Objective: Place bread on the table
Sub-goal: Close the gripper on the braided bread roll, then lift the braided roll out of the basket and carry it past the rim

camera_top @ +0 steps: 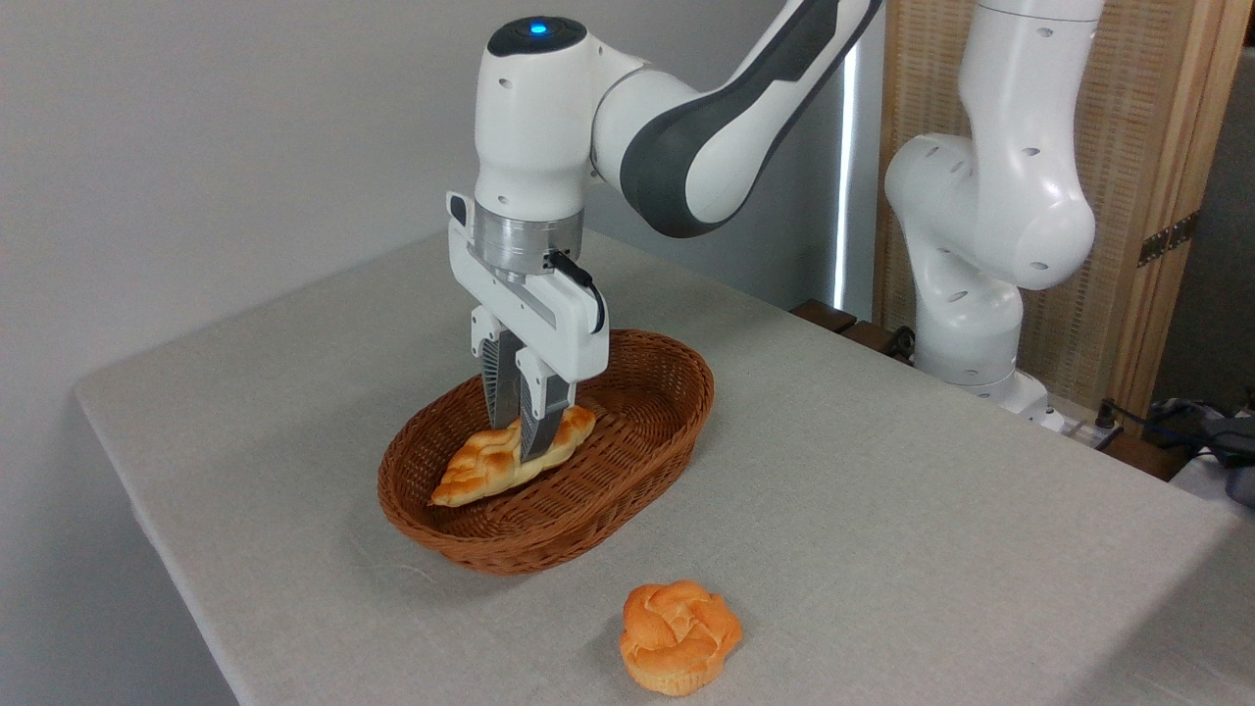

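Grey-beige cloth covers my bench (882, 510). Inside the brown oval wicker basket (627, 471), my gripper (525, 431) pinches the braided golden loaf (480, 469) at its middle. Just outside the basket sits a round orange knotted bun (678, 635).

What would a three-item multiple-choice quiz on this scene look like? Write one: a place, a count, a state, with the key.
1. Where is the braided bread?
A. inside the wicker basket
B. on the cloth beside the bun
C. off the table

2. How many baked items are in view?
A. one
B. two
C. four

3. How does the gripper stand?
A. open, high above the basket
B. closed around the bread's middle
C. clamped on the bun

Key: 1 A, the loaf sits within the basket rim. 2 B, the loaf and the round bun on the table. 3 B, a finger shows on each side of the loaf.
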Tool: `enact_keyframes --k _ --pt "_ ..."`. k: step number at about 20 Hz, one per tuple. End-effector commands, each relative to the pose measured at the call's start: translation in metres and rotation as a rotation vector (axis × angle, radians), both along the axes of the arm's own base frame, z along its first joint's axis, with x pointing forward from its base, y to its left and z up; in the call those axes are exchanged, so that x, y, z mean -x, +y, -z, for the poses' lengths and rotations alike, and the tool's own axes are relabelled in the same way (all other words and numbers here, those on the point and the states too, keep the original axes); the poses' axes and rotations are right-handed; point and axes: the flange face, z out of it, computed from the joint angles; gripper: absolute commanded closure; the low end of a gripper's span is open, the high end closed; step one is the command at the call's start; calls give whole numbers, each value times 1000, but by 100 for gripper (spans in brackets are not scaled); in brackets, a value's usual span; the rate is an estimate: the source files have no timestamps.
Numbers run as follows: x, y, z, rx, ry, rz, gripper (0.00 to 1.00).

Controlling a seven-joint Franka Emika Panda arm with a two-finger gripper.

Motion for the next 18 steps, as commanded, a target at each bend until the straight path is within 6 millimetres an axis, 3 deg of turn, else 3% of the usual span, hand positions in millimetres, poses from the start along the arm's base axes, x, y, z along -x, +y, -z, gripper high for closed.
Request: enact_keyframes --k 1,8,12,14,18 --pt "-8 12 -18 24 -28 -12 58" --pt "-18 25 -49 36 -14 -29 58" --pt "-24 57 -90 35 49 16 58" --pt "-23 85 -115 27 96 70 58" --pt "-12 120 -135 -128 127 274 51"
